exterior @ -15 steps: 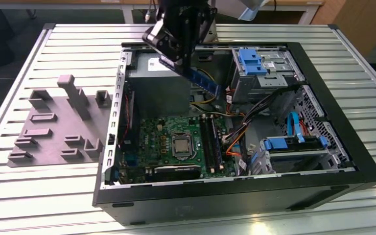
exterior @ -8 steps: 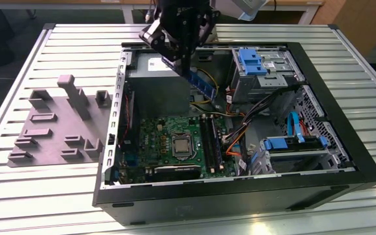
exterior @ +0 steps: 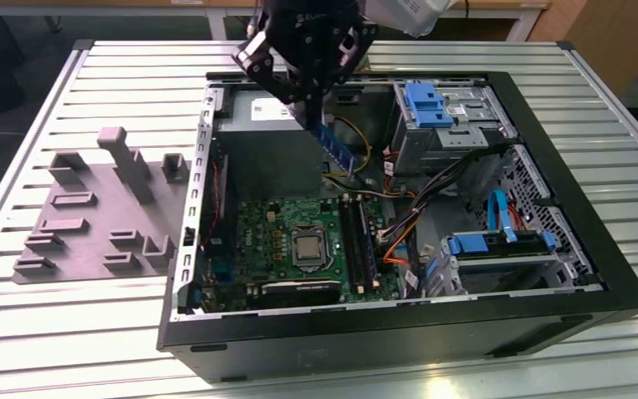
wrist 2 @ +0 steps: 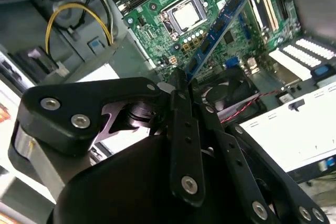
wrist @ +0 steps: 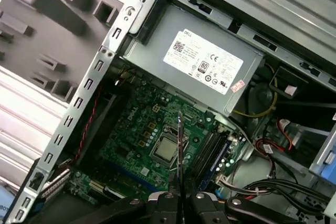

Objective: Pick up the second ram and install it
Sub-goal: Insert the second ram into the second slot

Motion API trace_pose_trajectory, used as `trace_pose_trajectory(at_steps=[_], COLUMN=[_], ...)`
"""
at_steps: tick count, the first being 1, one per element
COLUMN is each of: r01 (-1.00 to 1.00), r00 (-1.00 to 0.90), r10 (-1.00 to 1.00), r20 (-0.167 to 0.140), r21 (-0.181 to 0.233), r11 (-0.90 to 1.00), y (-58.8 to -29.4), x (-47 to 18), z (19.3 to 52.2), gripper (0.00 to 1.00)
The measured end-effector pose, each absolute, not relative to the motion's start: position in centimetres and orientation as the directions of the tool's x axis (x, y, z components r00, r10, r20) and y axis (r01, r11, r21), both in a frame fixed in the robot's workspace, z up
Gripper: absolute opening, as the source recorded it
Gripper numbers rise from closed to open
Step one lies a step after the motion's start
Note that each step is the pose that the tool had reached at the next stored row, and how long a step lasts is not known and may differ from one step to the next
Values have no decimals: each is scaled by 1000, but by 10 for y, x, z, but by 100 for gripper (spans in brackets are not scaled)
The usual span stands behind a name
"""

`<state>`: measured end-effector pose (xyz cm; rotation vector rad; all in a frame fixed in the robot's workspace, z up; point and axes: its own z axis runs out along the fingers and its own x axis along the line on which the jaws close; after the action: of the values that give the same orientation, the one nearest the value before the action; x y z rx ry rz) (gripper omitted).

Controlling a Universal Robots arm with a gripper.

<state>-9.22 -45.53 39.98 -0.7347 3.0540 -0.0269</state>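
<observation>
Gripping second ram [exterior: 337, 150] edge-on, claw [exterior: 310, 106] hangs above motherboard [exterior: 296, 224] inside open case [exterior: 585, 274].

Slatted metal table [exterior: 42, 332]; wooden furniture [exterior: 618, 33] and dark floor [exterior: 9, 50] behind

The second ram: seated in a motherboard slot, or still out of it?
Out. The second ram hangs tilted in the claw above the motherboard, clear of the slots.
</observation>
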Motion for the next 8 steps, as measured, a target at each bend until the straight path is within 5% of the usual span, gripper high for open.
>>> trace_pose_trajectory(at_steps=[8], r01=[-321], r00=[-947], r10=[-321], r20=[4], r21=[-17], r11=[947], y=[-455], x=[-92], z=[399], gripper=[14])
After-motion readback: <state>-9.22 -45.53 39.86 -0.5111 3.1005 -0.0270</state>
